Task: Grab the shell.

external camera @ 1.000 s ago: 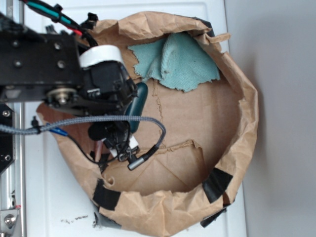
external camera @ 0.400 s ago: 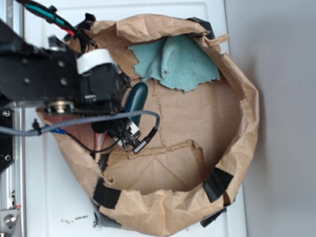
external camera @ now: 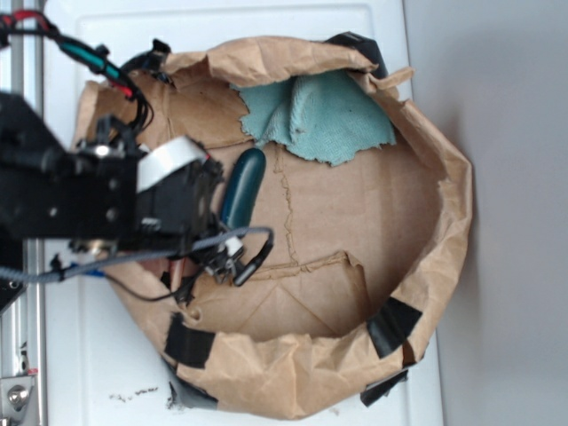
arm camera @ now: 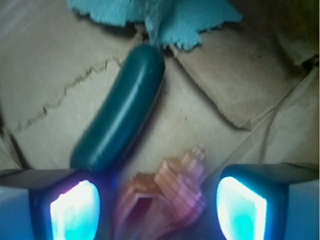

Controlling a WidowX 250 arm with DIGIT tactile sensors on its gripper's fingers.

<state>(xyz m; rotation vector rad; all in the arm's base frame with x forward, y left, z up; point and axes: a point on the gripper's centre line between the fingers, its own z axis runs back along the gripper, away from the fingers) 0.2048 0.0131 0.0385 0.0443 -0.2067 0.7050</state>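
No brand names, labels or readable writing anywhere that I can spot. Counting it up: one shell [arm camera: 167,192], one dark green capsule thing [arm camera: 122,110], one teal cloth [external camera: 319,111], all sitting inside one crumpled brown paper bag [external camera: 444,204] that's rolled down into a kind of bowl. I count four strips of black tape [external camera: 390,324] along its rim, though a couple are half tucked under, so don't hold me to that. The bag sits on a white tabletop [external camera: 98,364].

In the wrist view the claw [arm camera: 157,212] has its two fingers spread apart, and the orange-brown ribbed shell lies on the paper right between them, low in the frame and a bit blurry. Neither pad seems to touch it. The green capsule lies just beside the shell on the left, angled up toward the cloth, its upper end touching the cloth's edge.

From the exterior view the arm mostly hides the shell at the left side of the bag.
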